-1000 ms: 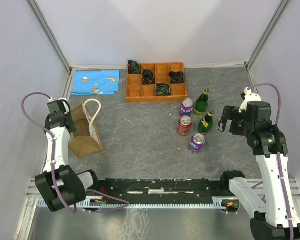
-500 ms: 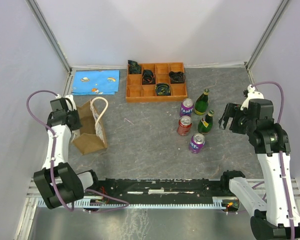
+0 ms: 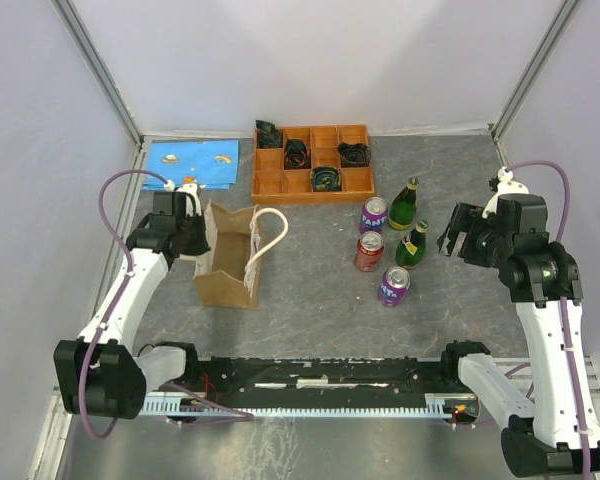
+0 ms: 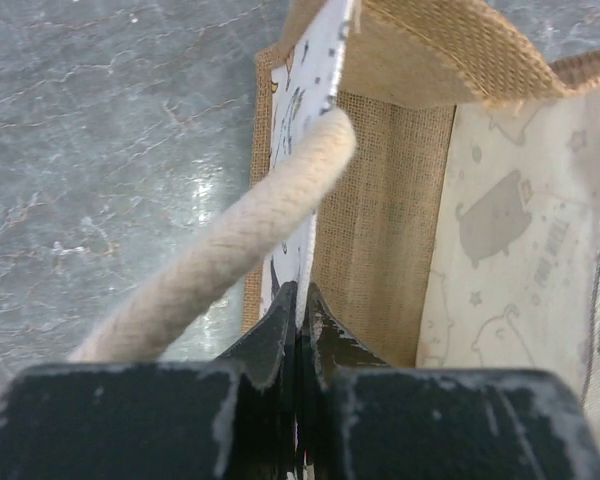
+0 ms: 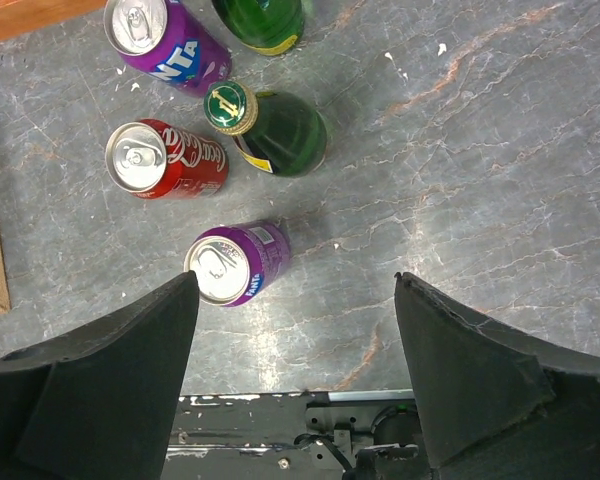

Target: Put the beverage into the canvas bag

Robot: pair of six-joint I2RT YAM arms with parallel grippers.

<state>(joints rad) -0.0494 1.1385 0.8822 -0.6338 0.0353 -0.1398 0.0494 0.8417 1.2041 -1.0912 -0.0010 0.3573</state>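
The tan canvas bag (image 3: 227,262) with cream rope handles stands on the table left of centre. My left gripper (image 3: 195,235) is shut on the bag's left wall at its rim; in the left wrist view the fingers (image 4: 280,325) pinch that wall (image 4: 302,150) beside a rope handle (image 4: 230,255). The beverages stand at the right: two purple cans (image 3: 393,285) (image 3: 374,214), a red can (image 3: 369,251) and two green bottles (image 3: 413,243) (image 3: 405,204). My right gripper (image 3: 467,232) is open and empty, right of the bottles. In the right wrist view the near purple can (image 5: 232,264) is by the left finger.
A wooden compartment tray (image 3: 313,163) with dark cables lies at the back centre. A blue printed cloth (image 3: 191,164) lies at the back left. White walls close in the table. The arms' base rail (image 3: 320,385) runs along the near edge.
My left gripper has dragged the bag to the right, toward the table's middle, and its handle now flops to the right. The right gripper has barely moved.
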